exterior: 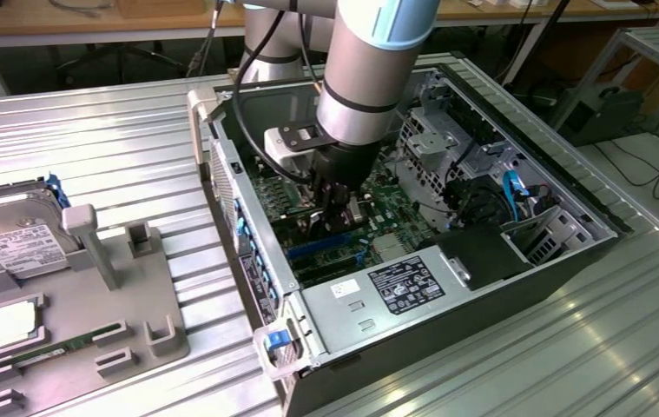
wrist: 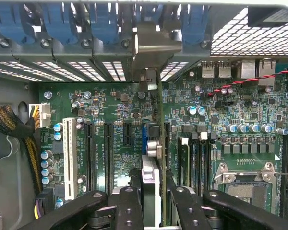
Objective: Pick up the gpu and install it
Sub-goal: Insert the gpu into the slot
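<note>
Hand clamps gpu edge-on over motherboard; hard drive on tray.

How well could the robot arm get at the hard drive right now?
Probably not straight away: the fingers are down inside the computer case, gripping the gpu. The hard drive itself sits uncovered on the tray outside it.

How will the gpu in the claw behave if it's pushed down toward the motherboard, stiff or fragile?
Probably stiff: the gpu stands edge-on and straight in the claw, without sagging. Likely fragile: it's a thin board with exposed parts. Its metal bracket may snag the case's rear slot covers.
</note>
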{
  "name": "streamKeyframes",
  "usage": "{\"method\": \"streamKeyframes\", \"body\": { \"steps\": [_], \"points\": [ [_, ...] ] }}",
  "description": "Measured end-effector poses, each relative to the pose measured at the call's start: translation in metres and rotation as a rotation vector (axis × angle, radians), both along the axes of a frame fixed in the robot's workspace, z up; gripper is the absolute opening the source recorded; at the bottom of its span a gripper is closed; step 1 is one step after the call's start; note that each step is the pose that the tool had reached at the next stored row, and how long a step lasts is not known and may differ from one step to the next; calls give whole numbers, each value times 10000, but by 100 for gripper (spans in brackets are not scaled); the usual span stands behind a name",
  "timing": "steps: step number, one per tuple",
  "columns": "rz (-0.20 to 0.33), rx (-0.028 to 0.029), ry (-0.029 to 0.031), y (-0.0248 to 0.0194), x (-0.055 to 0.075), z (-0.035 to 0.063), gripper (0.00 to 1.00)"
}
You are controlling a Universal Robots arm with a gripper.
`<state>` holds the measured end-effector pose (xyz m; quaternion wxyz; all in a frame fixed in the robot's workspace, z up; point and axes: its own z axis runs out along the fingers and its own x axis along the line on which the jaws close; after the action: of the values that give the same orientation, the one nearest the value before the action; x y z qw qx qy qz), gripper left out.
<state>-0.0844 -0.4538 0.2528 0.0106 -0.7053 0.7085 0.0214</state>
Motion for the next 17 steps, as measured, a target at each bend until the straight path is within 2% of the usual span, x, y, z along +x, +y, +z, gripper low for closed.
{"method": "streamKeyframes", "body": {
  "steps": [9,17],
  "points": [
    [0,-1,1,0,0,-22,28],
    [1,3,-17,2,0,10,28]
  ]
}}
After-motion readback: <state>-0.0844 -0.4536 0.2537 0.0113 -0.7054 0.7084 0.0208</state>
